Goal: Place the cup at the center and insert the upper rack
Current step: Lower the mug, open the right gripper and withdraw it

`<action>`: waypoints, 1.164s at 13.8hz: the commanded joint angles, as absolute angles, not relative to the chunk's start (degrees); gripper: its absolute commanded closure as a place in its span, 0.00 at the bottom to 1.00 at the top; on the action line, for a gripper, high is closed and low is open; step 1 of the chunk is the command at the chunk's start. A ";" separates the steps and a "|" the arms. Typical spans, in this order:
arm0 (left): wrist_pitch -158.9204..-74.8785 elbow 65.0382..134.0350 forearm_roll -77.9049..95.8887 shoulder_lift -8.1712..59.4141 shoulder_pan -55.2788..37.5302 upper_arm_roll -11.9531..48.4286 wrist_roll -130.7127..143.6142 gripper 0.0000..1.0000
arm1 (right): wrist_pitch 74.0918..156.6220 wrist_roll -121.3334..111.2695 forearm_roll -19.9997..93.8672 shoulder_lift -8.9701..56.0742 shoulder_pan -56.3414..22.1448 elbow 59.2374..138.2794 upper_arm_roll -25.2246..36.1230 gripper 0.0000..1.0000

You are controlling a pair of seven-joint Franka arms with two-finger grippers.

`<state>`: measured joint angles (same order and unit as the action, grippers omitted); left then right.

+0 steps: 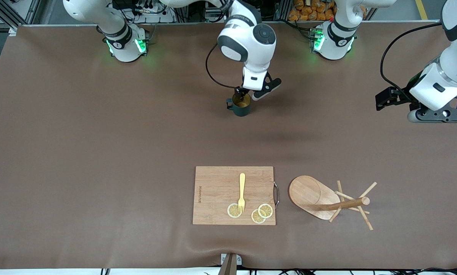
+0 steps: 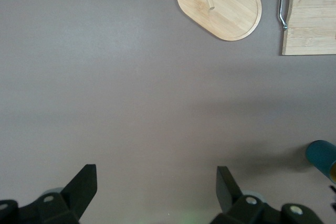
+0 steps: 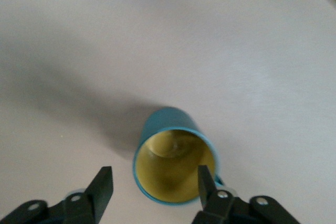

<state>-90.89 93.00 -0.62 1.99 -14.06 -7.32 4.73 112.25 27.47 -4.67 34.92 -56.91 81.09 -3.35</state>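
Observation:
The cup (image 1: 240, 108), a dark teal mug with a tan-yellow inside, stands upright on the brown table near the middle, toward the robots' bases. My right gripper (image 1: 245, 95) hangs over it, open. In the right wrist view one finger (image 3: 206, 182) is above the cup's mouth and the other stands outside, neither pressing the wall. The upper rack (image 1: 308, 193), a light wooden mug tree, lies tipped on its side, nearer to the front camera than the cup and toward the left arm's end. My left gripper (image 1: 440, 114) waits open over bare table at the left arm's end.
A rectangular wooden cutting board (image 1: 213, 183) lies beside the rack's oval base, nearer to the front camera than the cup. It carries a yellow fork (image 1: 242, 189) and three lemon slices (image 1: 234, 210). The left wrist view shows the rack's base (image 2: 231, 11) and the board's metal handle (image 2: 284, 3).

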 commanded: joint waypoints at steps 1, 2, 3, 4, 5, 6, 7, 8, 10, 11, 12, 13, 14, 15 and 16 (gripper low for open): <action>-90.97 93.34 -0.62 1.05 -13.62 -6.77 5.54 0.00 | 106.89 27.42 -4.83 27.63 -51.44 79.80 -4.13 0.00; -90.79 93.34 -0.62 0.88 -13.62 -6.77 5.54 0.00 | 104.26 27.42 -4.66 24.64 -49.59 79.80 -4.13 0.00; -90.70 93.34 -0.62 0.79 -13.62 -6.77 5.54 0.00 | 101.28 27.42 -4.66 21.65 -47.48 79.72 -4.13 0.00; -90.62 93.34 -0.62 0.79 -13.62 -6.68 5.54 0.00 | 98.29 27.42 -4.66 18.31 -44.94 79.80 -4.13 0.00; -90.62 93.34 -0.53 0.79 -13.54 -5.81 6.06 0.00 | 95.56 27.33 -4.66 15.41 -41.69 79.72 -4.22 0.00; -90.62 93.34 -0.61 0.79 -13.54 -5.10 8.07 0.00 | 92.93 27.25 -4.57 12.77 -38.35 79.72 -4.31 0.00; -90.62 93.17 -0.62 0.88 -13.62 -4.23 9.91 0.00 | 90.55 27.25 -4.66 10.57 -35.28 79.72 -4.31 0.00; -90.62 92.99 -0.62 0.97 -13.62 -3.44 11.58 0.00 | 88.53 27.25 -4.66 8.72 -32.03 79.63 -4.31 0.00; -90.62 92.64 -0.62 1.14 -14.15 -1.94 16.50 0.00 | 85.97 25.42 -4.57 6.25 -25.70 79.72 -4.31 0.00; -90.62 92.55 -0.62 1.23 -14.32 -0.72 19.57 0.00 | 85.17 21.49 -4.05 5.46 -22.71 79.72 -4.31 0.00; -90.62 92.37 -0.62 1.40 -14.50 0.69 22.99 0.00 | 84.12 17.53 -2.82 4.84 -19.54 79.63 -4.31 0.00; -90.62 92.11 -0.53 1.58 -14.59 2.27 27.12 0.00 | 83.15 14.01 -1.42 4.57 -15.94 79.63 -4.31 0.00; -90.53 91.50 -0.61 1.76 -14.68 3.94 31.42 0.00 | 82.80 9.97 -0.45 4.14 -12.43 79.63 -4.31 0.00; -90.53 91.06 -0.53 2.28 -15.03 5.70 35.90 0.00 | 82.79 5.58 0.34 4.04 -9.00 79.63 -4.13 0.00; -90.18 90.45 -0.44 2.81 -15.90 6.84 40.82 0.00 | 82.79 1.97 0.53 4.22 -5.75 79.63 -4.13 0.00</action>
